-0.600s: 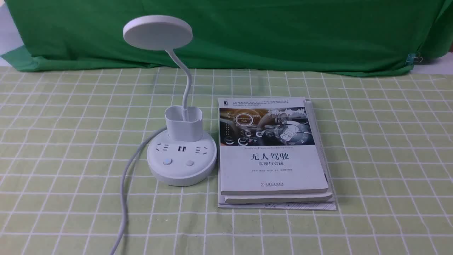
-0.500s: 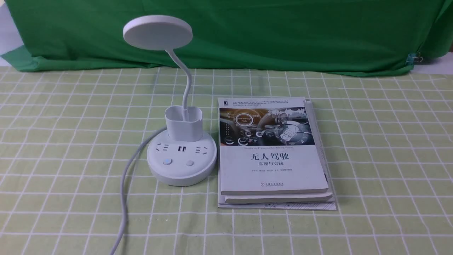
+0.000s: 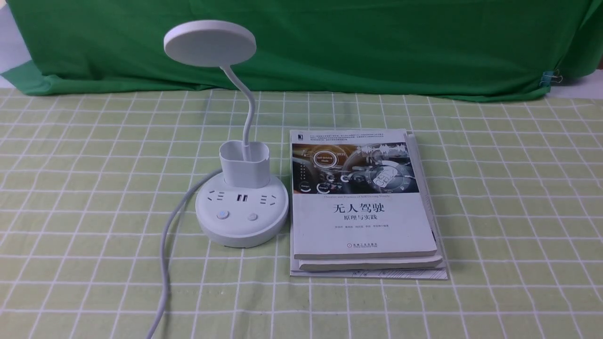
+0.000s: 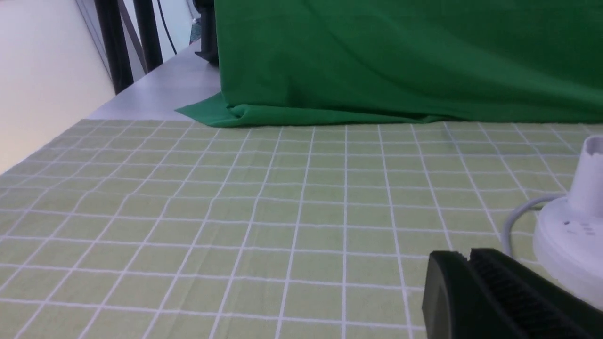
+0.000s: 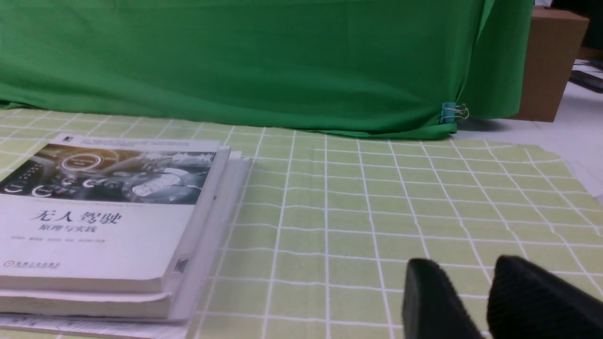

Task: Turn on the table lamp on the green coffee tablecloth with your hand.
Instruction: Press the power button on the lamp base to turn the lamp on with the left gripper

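Fingers of the left gripper (image 4: 468, 254) are together, gripping nothing; the right gripper (image 5: 464, 263) has its tips apart, empty. Lamp (image 3: 241, 212) stands upright on the cloth (image 3: 103, 235), just left of the books (image 3: 362, 226).

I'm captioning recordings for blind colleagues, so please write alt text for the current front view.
A white table lamp stands on a green checked tablecloth, immediately left of a stack of books. A dark green cloth hangs behind; neither robot arm is in view.
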You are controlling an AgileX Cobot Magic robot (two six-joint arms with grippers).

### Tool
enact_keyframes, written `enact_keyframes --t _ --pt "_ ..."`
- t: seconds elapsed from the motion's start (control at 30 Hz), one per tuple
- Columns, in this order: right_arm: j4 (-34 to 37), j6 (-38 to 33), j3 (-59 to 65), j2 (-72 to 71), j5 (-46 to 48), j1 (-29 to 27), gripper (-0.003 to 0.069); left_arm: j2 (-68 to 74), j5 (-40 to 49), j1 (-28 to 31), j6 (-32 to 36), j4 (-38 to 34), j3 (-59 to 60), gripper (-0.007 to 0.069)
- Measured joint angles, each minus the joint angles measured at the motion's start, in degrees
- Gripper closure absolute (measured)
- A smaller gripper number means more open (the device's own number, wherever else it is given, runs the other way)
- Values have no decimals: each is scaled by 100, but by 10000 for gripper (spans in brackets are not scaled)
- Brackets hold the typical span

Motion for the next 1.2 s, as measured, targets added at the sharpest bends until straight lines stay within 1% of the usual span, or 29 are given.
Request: enact_keyframes --t 0.07,0.23,0.3,0.33,0.37,0.47,0.53,0.67,0.7,0.87,0.93,1.0,1.03,1.07,1.13,1.17,1.2 --pt "0 0 0 0 0 0 414 0 -190 0 0 -60 0 606" --pt "0 0 0 0 0 0 414 0 -1454 0 -65 -87 0 606" --pt "0 0 0 0 0 0 414 0 -2100 0 -307 -87 0 606" --pt "0 0 0 0 0 0 414 0 -2210 0 -337 -87 0 606" --pt "0 0 0 0 0 0 414 0 -2555 0 -542 -95 0 606" --pt "0 0 0 0 0 0 414 0 -2782 0 -820 -176 -8 606" --pt "0 0 0 0 0 0 414 36 -2536 0 -974 -237 -158 606" --pt "0 0 0 0 0 0 414 379 -1990 0 -1057 -275 -739 606" --pt "0 0 0 0 0 0 414 671 -1779 0 -1092 -281 -1116 606" --pt "0 0 0 0 0 0 414 1326 -1373 0 -1101 -297 -1895 606" --pt "0 0 0 0 0 0 414 1782 -576 0 -1101 -310 -2412 606" --pt "0 0 0 0 0 0 414 2047 51 0 -1101 -317 -2616 606" --pt "0 0 0 0 0 0 414 2253 528 0 -1101 -352 -2701 606" --pt "0 0 0 0 0 0 414 2287 602 0 -1101 -362 -2710 606" --pt "0 0 0 0 0 0 414 2751 1475 0 -1087 -539 -2738 606" --pt "0 0 0 0 0 0 414 2751 1475 0 -1080 -539 -2738 606" --pt "0 0 0 0 0 0 414 3013 1809 0 -949 -593 -2738 606"
